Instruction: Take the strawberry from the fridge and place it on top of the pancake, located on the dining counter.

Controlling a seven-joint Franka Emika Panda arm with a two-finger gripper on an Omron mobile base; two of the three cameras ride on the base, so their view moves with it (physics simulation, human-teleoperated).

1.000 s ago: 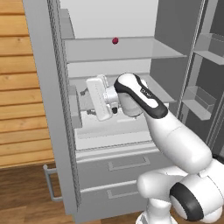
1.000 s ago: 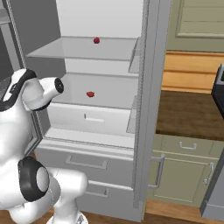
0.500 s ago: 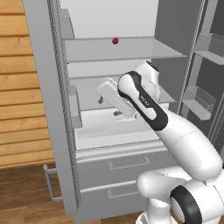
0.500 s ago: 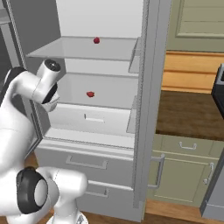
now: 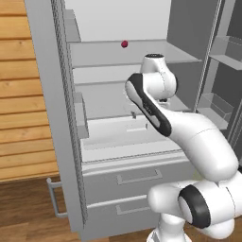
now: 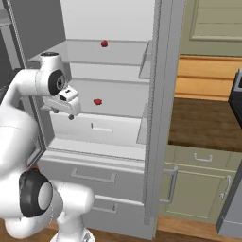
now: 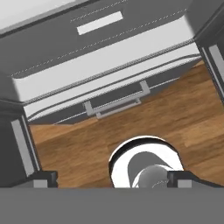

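The fridge (image 6: pixel 150 118) is stood open, both doors swung wide, so the shelves can be reached from the front. A red berry is seen on the upper shelf, toward the far wall; the strawberry lies on the shelf below, w/ clear shelf around each. The gripper (image 6: pixel 62 113) is held at the lower shelf's left, pointed down toward the drawers, jaws spread wide & nothing gripped. Judged: wrist must be tipped up and in. Room is limited by shelf edges above & below and the door bins at the right.
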